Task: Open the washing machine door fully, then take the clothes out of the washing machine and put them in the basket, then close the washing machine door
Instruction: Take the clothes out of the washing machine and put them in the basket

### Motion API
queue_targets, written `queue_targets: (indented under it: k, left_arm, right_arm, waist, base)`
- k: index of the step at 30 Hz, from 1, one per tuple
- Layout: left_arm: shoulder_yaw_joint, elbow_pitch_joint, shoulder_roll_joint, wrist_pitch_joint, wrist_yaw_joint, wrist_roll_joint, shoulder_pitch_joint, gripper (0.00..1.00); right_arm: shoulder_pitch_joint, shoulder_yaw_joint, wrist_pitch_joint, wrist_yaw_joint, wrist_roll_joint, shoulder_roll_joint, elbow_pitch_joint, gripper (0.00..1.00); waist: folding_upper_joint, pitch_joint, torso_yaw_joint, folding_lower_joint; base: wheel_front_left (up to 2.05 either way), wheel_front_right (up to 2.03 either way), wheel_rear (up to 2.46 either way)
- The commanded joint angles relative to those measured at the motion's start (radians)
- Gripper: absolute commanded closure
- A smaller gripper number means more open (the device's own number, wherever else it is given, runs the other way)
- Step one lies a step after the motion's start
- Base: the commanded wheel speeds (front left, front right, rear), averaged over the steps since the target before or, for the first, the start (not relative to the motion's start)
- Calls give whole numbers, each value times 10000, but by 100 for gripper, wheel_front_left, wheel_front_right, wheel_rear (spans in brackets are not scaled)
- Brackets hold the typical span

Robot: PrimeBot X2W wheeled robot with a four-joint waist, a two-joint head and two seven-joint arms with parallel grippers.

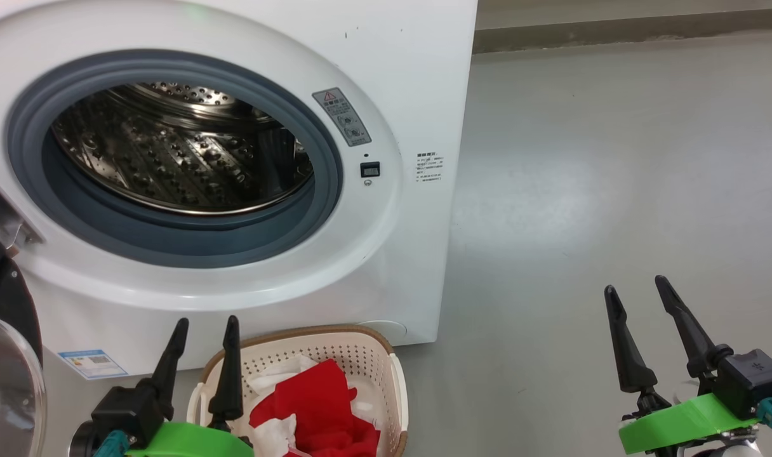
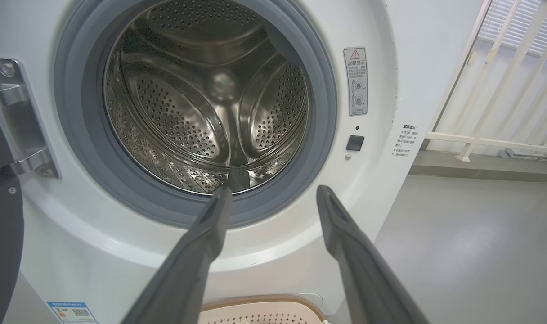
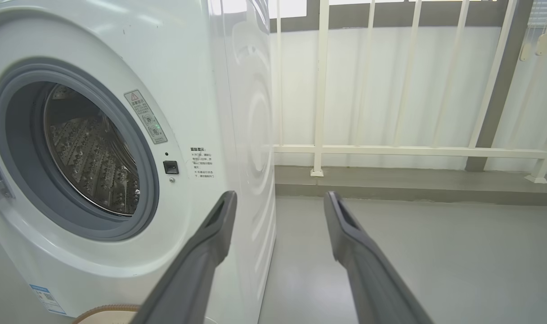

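Note:
The white washing machine [image 1: 399, 57] stands with its round mouth uncovered; the steel drum [image 1: 183, 152] holds nothing that I can see. Its door [image 1: 5, 355] is swung out at the far left, black rim and glass bowl partly cut off by the picture's edge. On the floor in front sits the cream basket [image 1: 373, 355] with the red and white clothes [image 1: 322, 400] piled in it. My left gripper [image 1: 207, 325] hangs open just left of the basket, empty. My right gripper [image 1: 637, 284] is open and empty over bare floor to the right. The drum [image 2: 206, 99] faces my left gripper [image 2: 273, 193].
Grey floor [image 1: 614, 190] stretches right of the machine. A white railing [image 3: 390, 148] and a low kerb [image 3: 413, 184] run along the back wall. A metal door hinge [image 2: 17, 117] sticks out at the machine's left side.

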Motion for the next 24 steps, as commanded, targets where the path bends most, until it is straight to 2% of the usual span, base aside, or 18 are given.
queue_targets:
  k: [1,24]
  left_arm:
    - [327,-308,186,-120,-11,158,-109,0]
    - [276,-507,345,-120,206,383,73,0]
  right_arm:
    - [-121,180,-65,35,-113,-74,-295,0]
    - [46,235,-65,35,-258,-24,-671,0]
  waist:
    - [0,-43,-31,0]
    - [0,23,-144,0]
  base:
    - [0,0,0]
    - [-3,3,0]
